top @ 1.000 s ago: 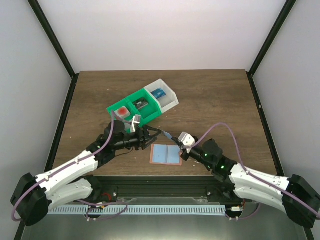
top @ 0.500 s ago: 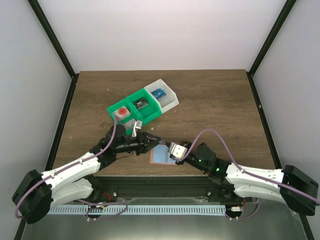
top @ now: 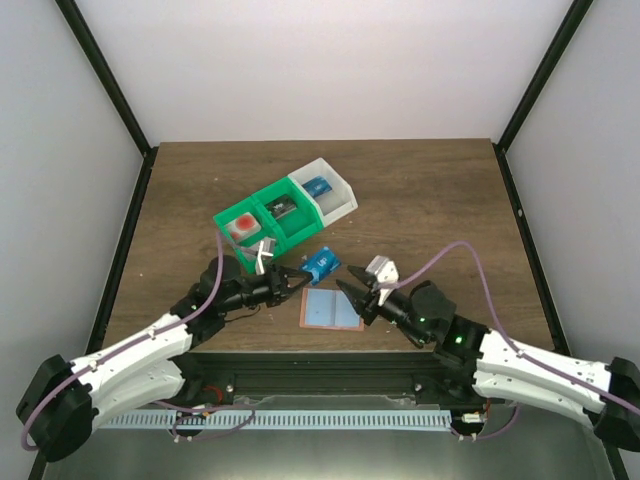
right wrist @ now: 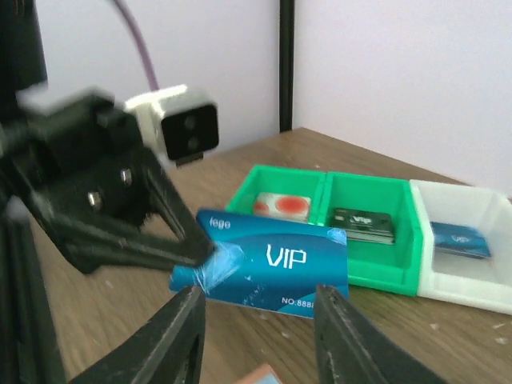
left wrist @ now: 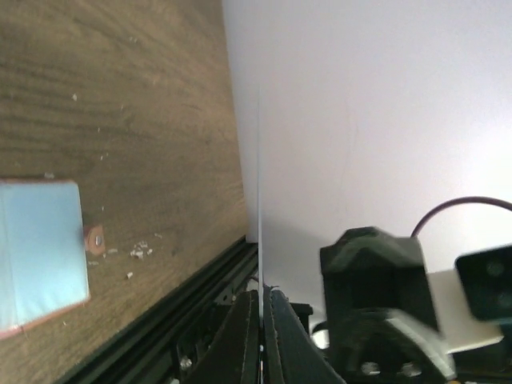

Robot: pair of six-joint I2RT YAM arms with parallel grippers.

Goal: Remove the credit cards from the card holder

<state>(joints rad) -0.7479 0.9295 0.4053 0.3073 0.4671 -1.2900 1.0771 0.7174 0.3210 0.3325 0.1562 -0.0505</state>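
A blue credit card [top: 322, 266] marked VIP hangs in the air above the table, and my left gripper [top: 303, 275] is shut on its left end. The right wrist view shows the card [right wrist: 272, 264] face-on with the left gripper [right wrist: 200, 248] pinching it. In the left wrist view the card [left wrist: 259, 192] is an edge-on thin line rising from the shut jaws. My right gripper [top: 356, 293] is open just right of the card, its fingertips [right wrist: 188, 336] below and clear of it. The card holder [top: 332, 308] lies open on the table, pale blue inside.
A green-and-white three-compartment bin [top: 310, 222] stands behind the grippers, holding a red-and-white block, black cards and blue cards. It shows again in the right wrist view [right wrist: 376, 276]. The table's near edge with its black rail [left wrist: 184, 304] lies just in front of the card holder [left wrist: 40, 248].
The right gripper has opened and let go of the blue card. The left gripper has shut on it and holds it alone. The right gripper has drawn back slightly.
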